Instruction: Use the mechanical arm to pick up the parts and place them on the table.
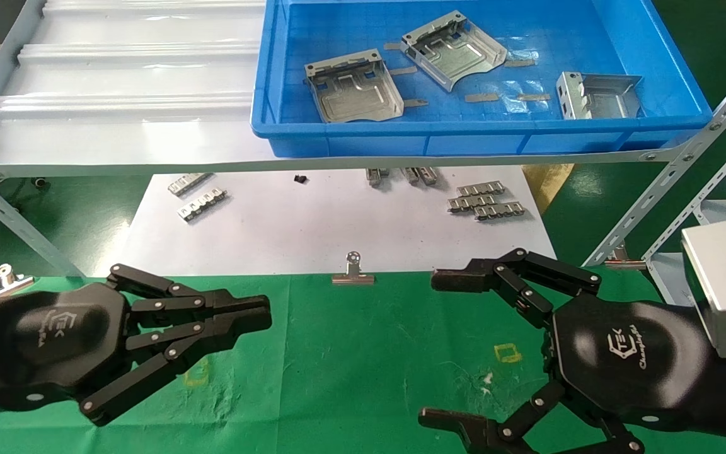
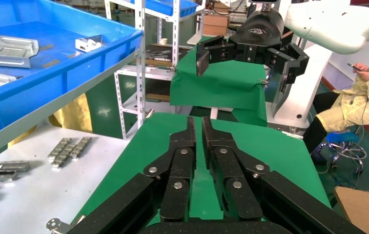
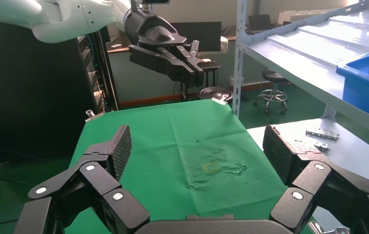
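Three silver stamped parts lie in the blue tray [image 1: 483,142] on the shelf: one on the left [image 1: 353,86], one in the middle [image 1: 454,49], one on the right [image 1: 599,96]. My left gripper [image 1: 262,318] is nearly shut and empty, hovering over the green cloth table [image 1: 363,366] at the front left. In its wrist view its fingers [image 2: 197,122] are nearly together. My right gripper [image 1: 433,350] is wide open and empty over the table at the front right. In its wrist view [image 3: 199,146] only green cloth lies between its pads. Both grippers are well short of the tray.
A white sheet [image 1: 312,221] lies under the shelf, with small ridged metal strips on its right [image 1: 486,200] and left [image 1: 199,200]. A binder clip [image 1: 353,271] holds the cloth's far edge. Slanted shelf struts [image 1: 665,183] stand on the right. A yellow square outline [image 1: 507,352] marks the cloth.
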Controlling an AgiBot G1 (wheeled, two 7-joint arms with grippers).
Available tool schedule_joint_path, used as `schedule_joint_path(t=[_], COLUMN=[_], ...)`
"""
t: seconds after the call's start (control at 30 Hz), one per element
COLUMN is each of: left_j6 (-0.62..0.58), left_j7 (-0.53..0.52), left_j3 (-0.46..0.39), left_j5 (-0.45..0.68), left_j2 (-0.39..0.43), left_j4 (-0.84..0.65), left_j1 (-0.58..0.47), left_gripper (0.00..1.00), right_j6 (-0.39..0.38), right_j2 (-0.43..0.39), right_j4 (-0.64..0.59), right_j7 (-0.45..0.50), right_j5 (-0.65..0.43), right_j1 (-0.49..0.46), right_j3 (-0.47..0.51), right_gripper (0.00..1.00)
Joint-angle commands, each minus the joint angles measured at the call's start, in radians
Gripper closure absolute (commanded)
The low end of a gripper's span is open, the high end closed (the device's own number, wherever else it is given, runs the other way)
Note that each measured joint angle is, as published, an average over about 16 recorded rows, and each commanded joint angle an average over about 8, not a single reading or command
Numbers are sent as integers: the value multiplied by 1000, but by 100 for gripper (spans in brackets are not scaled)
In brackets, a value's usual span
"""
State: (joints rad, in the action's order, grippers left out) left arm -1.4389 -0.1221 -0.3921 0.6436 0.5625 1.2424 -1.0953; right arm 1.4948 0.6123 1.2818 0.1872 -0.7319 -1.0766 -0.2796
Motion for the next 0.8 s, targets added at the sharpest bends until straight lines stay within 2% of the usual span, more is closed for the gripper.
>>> schedule_joint_path(t=[0.03, 0.2, 0.3, 0.5, 0.53, 0.77, 0.8], left_j6=[0, 0, 0, 0, 0, 0, 0], left_j7=[0, 0, 0, 0, 0, 0, 0], left_j3=[0, 0, 0, 0, 0, 0, 0], left_j5=[0, 0, 0, 0, 0, 0, 0], left_j2=[0, 0, 0, 0, 0, 0, 0], left_j4=[0, 0, 0, 0, 0, 0, 0], left_j1=[0, 0, 0, 0, 0, 0, 0], left_gripper=[100, 100, 100, 100, 91, 4, 0], right_j6=[0, -2, -23, -153, -180, -367, -392], right_j2=[0, -2, 1, 60, 79, 276, 309], right_j4=[0, 2, 4, -38, -58, -318, -365], right_j7=[0, -1, 1, 61, 77, 175, 182], right_j5=[0, -3, -17, -146, -182, -486, -530], right_j1=[0, -7, -44, -224, -264, -563, -601], right_j3=[0, 2, 7, -22, -36, -178, -200], right_gripper=[0, 0, 0, 0, 0, 0, 0])
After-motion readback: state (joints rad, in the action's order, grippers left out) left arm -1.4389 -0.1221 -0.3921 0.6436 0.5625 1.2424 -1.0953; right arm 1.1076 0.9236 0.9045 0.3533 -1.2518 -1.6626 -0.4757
